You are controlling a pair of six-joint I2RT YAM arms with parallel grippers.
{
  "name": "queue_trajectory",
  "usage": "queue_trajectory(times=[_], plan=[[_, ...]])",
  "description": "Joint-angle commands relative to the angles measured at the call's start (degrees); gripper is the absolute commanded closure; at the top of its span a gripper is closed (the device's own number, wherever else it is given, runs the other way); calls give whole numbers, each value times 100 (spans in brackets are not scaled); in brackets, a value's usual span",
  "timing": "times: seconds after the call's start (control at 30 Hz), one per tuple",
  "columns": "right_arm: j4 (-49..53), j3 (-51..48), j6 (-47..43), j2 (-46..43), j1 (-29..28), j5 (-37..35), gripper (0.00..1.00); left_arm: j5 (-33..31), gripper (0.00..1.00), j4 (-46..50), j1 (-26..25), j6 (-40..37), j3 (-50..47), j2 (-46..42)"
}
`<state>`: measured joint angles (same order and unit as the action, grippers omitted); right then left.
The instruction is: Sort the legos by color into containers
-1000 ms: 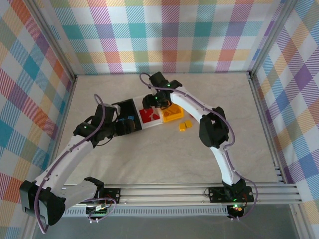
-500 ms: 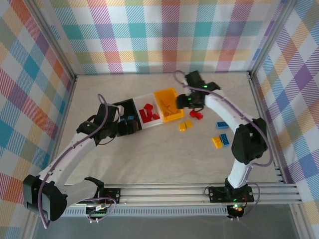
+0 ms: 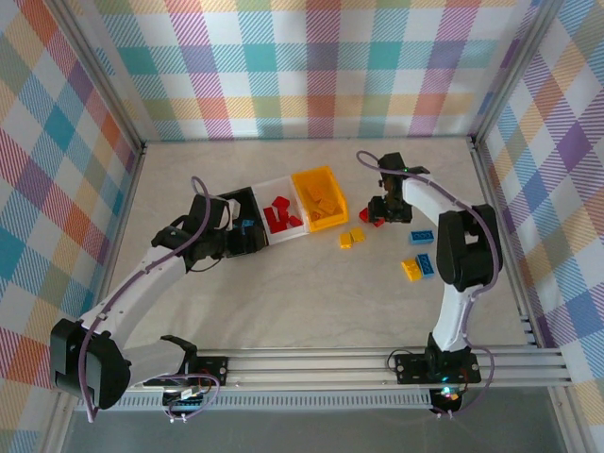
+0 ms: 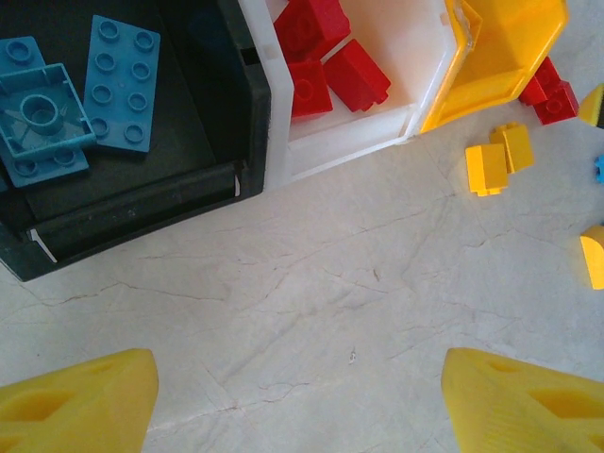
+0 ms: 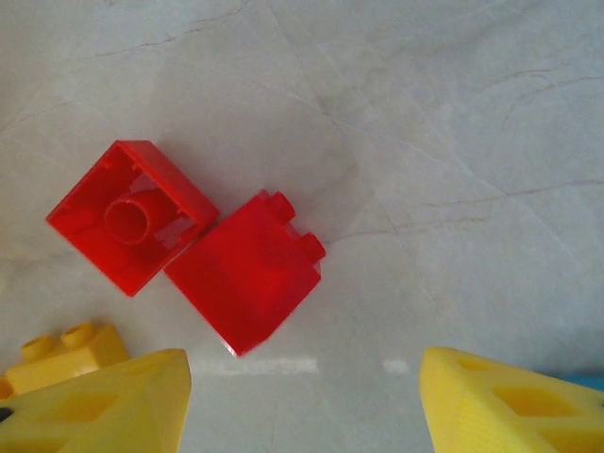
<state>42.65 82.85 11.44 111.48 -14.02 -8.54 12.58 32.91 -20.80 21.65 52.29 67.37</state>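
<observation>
We see two red legos point(image 5: 247, 272) lying loose on the counter point(image 5: 453, 142), touching each other, one flipped with its hollow underside up. They sit just ahead of the right hand point(image 5: 302, 406), whose fingers point(image 5: 94, 401) stand apart, released, with nothing between them. A yellow lego point(image 5: 66, 354) lies just beside them. Further left the containers stand in a row: the black bin point(image 4: 142, 198) holds blue legos point(image 4: 118, 85), the white bin point(image 4: 349, 142) holds red ones, and the yellow bin point(image 4: 481, 85) comes last. The left hand point(image 4: 302, 406) hovers by the black bin, released and empty. Loose blue bricks point(image 3: 422, 236) lie well to the right.
</observation>
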Motion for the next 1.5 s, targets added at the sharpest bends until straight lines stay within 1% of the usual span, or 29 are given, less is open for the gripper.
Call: queue_trajectory(times=[0.0, 0.33, 0.57, 0.73, 0.87, 1.07, 1.27, 1.4, 1.47], plan=[[-30, 306, -81, 208, 39, 23, 36, 0, 21, 45, 32, -42, -77, -93], [-2, 745, -90, 818, 78, 17, 41, -69, 20, 102, 41, -123, -53, -81], [1, 926, -52, 1031, 85, 42, 49, -107, 20, 122, 49, -126, -116, -110], [83, 888, 67, 1072, 175, 16, 49, -107, 20, 127, 45, -125, -121, -129], [28, 762, 95, 1025, 198, 89, 57, -114, 20, 113, 49, -127, -99, -110], [-40, 600, 163, 806, 200, 125, 68, -75, 20, 70, 50, -102, -107, -67], [42, 495, 288, 252, 153, 230, 68, -63, 20, 50, 52, -84, -91, -73], [144, 573, 361, -319, -178, 333, 68, -88, 20, 58, 56, -86, -59, -59], [147, 681, 481, -501, -433, 538, 67, -110, 20, 25, 55, -59, -55, -68]])
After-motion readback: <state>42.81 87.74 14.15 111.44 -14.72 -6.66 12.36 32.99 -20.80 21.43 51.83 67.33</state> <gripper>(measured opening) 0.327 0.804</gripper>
